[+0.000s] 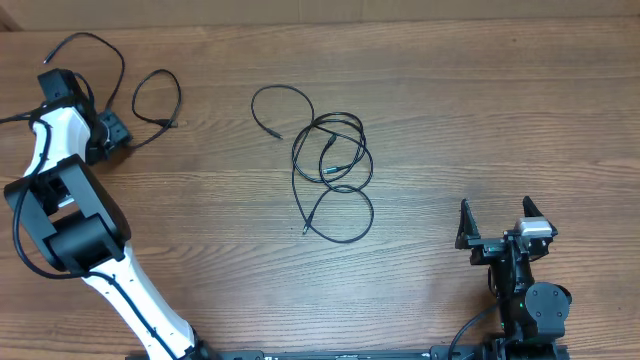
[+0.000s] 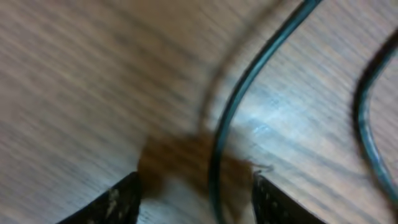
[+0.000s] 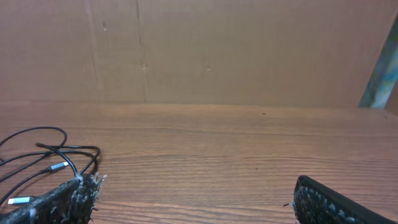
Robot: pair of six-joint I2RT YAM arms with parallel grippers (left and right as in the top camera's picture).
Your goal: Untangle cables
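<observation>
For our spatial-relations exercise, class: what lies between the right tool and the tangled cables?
Nothing: in the overhead view, only bare wooden table separates the right tool from the tangled cables.

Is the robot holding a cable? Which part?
Nothing is held. A cable lies inside the open left hand, unpinched. The right hand is open, empty.

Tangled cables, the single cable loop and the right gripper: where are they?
tangled cables [image 1: 333, 168], overhead view, middle of the knot.
single cable loop [image 1: 179, 96], overhead view, right side of the loop.
right gripper [image 1: 495, 205], overhead view, midway between its fingertips.
</observation>
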